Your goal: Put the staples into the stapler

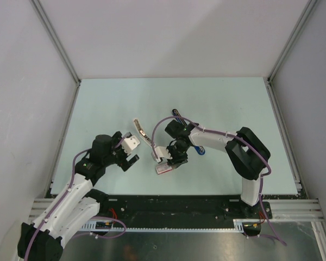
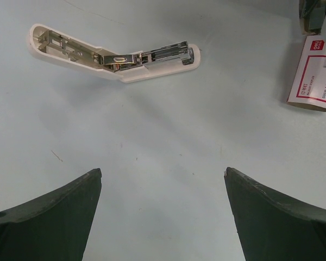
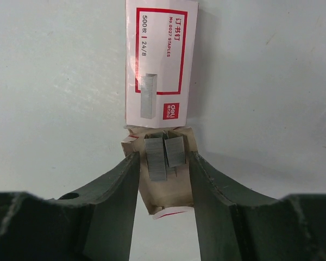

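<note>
The stapler (image 2: 114,58) is pale pink-cream, not blue; it lies flat on the table with its lid swung open and its metal staple channel showing. In the top view the stapler (image 1: 142,133) lies between the two grippers. The pink-and-white staple box (image 3: 160,60) has its cardboard tray (image 3: 168,190) slid out, with two silvery blocks of staples (image 3: 157,157) in it. My right gripper (image 3: 163,154) is opening at the sides of the tray. My left gripper (image 2: 162,171) is open and empty over bare table, near side of the stapler. The box also shows in the left wrist view (image 2: 315,73).
A small blue thing (image 1: 201,151) peeks out under my right forearm; I cannot tell what it is. A small dark part (image 1: 175,113) shows just beyond the right wrist. White walls with metal rails (image 1: 60,43) close in the pale green table (image 1: 168,95) on three sides.
</note>
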Tool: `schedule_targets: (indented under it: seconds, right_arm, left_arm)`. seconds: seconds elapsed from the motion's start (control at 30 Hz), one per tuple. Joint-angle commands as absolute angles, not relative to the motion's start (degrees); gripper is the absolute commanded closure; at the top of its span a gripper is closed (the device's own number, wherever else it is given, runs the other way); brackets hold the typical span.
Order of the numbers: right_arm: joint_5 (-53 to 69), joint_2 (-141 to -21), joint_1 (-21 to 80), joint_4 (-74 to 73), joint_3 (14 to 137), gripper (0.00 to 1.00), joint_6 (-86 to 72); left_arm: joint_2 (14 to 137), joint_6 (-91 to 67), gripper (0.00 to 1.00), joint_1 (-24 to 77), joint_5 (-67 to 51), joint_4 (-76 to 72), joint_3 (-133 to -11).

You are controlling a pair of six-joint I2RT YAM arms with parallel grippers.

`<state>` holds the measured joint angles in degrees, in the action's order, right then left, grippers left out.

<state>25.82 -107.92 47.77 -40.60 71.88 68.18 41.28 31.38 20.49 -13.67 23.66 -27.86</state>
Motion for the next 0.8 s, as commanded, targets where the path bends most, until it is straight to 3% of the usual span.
schedule_targets:
  seconds: [0.0, 0.77]
  right_arm:
    - [25.4, -108.4, 48.4, -40.8, 72.7, 0.53, 69.3]
    - [25.4, -109.3, 48.7, -39.9, 72.7, 0.64, 68.1]
  left_arm:
    - [41.1, 32.1, 0.01, 20.1, -13.8, 22.3, -27.5]
    - [41.1, 32.2, 0.00, 20.1, -13.4, 22.1, -27.4]
